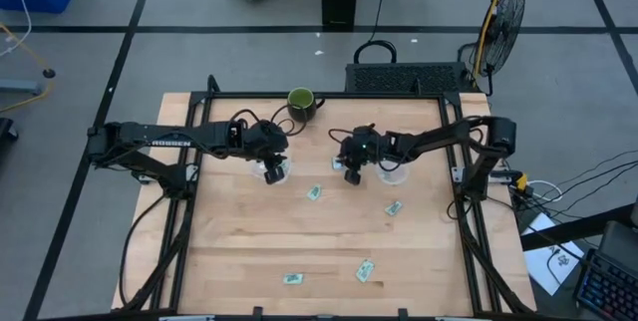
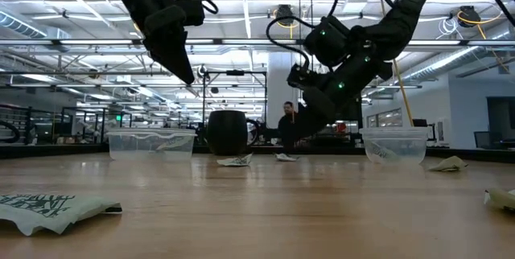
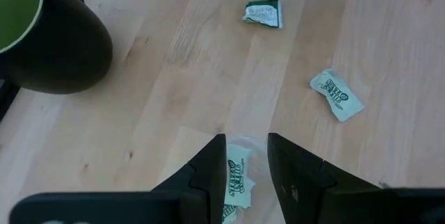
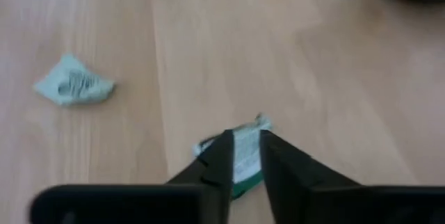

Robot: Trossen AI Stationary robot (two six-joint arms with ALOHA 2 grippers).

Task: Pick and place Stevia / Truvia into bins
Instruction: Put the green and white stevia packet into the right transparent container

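Pale green and white Stevia sachets lie flat on the wooden table (image 1: 249, 251). My left gripper (image 1: 271, 168) hangs open, pointing down, over the clear rounded-square tub (image 2: 150, 143). A sachet (image 3: 236, 179) lying in the tub shows between its fingers. My right gripper (image 1: 352, 173) points down just above a sachet (image 3: 263, 13) that lies on the table left of the clear round cup (image 2: 394, 145). Its fingers stand narrowly apart, and in the right wrist view the sachet (image 4: 245, 151) shows in the gap. I see no touch.
A dark green mug (image 1: 301, 103) stands at the table's far edge. Loose sachets lie at the centre (image 1: 315, 192), centre right (image 1: 394, 207) and near the front edge (image 1: 364, 269) (image 1: 292, 279). A person (image 2: 287, 122) stands far behind the table.
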